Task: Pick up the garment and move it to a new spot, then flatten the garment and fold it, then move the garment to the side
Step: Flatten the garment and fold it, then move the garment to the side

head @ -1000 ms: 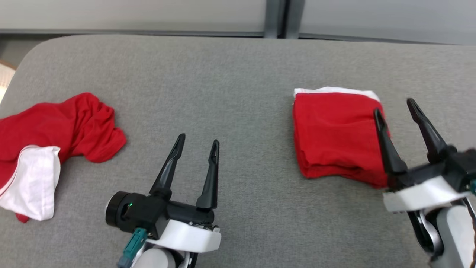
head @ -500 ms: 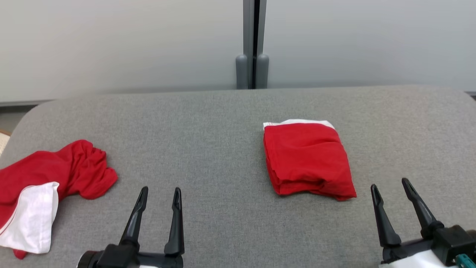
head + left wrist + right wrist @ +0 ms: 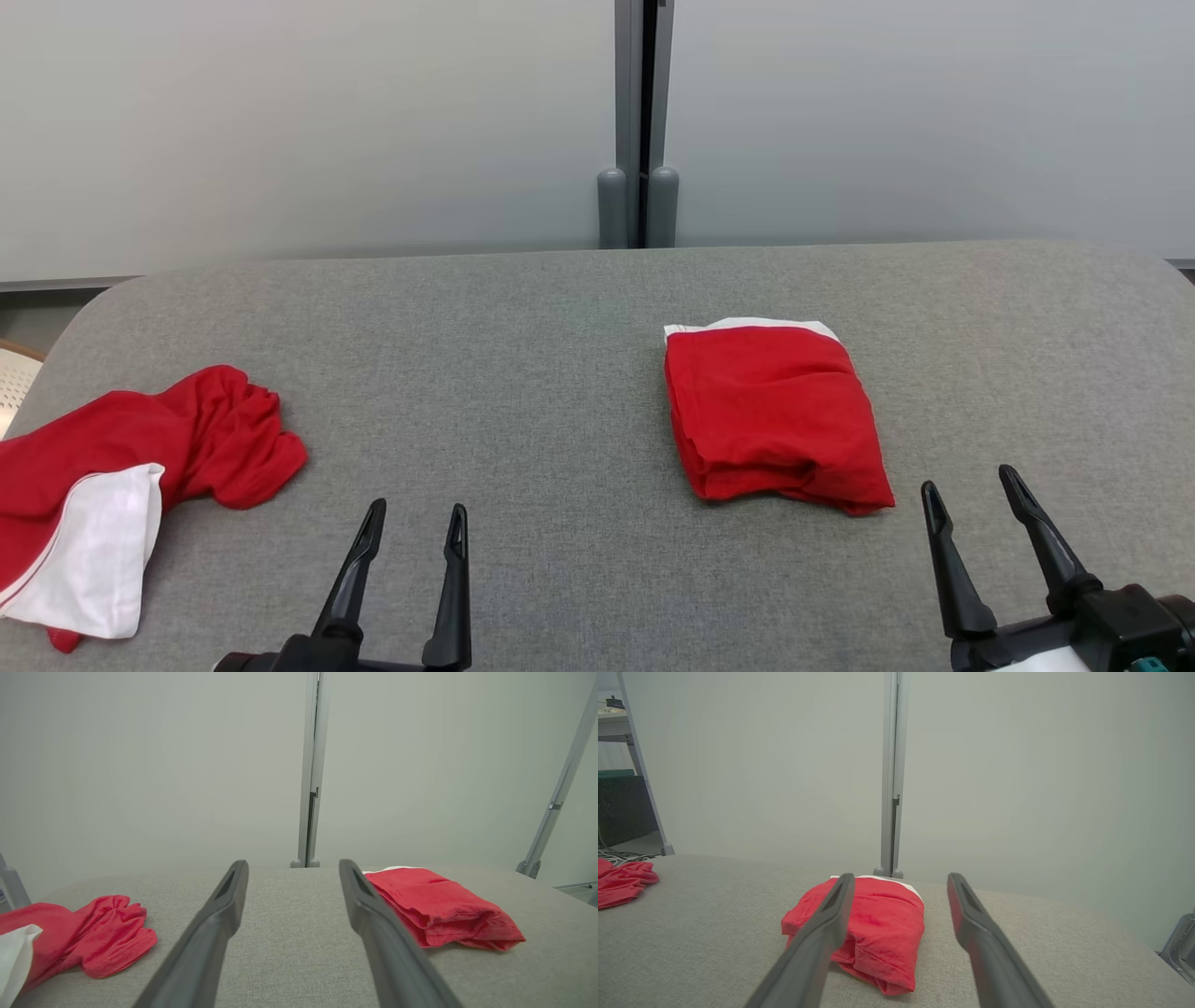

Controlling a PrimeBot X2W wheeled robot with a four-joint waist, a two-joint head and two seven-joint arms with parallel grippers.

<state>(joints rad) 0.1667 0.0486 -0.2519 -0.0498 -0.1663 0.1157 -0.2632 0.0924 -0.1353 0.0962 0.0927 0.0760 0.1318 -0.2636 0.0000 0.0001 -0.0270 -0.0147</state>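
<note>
- Our left gripper (image 3: 415, 513) stands at the lower left of the head view. Its two dark fingers are spread apart and hold nothing, and between them we see bare grey cloth.
- Our right gripper (image 3: 969, 482) stands at the lower right. Its fingers are also spread wide and empty, and they point up and lean a little to the left.
- We see the folded garment (image 3: 770, 415) lying on the grey padded table (image 3: 523, 355), to the right of the middle. It is a compact red bundle with a thin white strip along its far edge, and the stacked layers show at its near and left sides.
- The right gripper's fingertips are near the near right corner of this bundle. In the head view a strip of table lies between them, so they do not touch it.
- In the right wrist view the bundle lies ahead of that gripper and is partly hidden behind one finger.
- At the left side of the table lies a crumpled garment (image 3: 159, 439), red with a white panel (image 3: 93, 551) on its near part. The left edge of the head view cuts it off.
- The two garments are well apart, and the left gripper is between them and touches neither.
- Behind the table we see a pale wall (image 3: 280, 121) with a grey post (image 3: 639, 112) at its middle.
</note>
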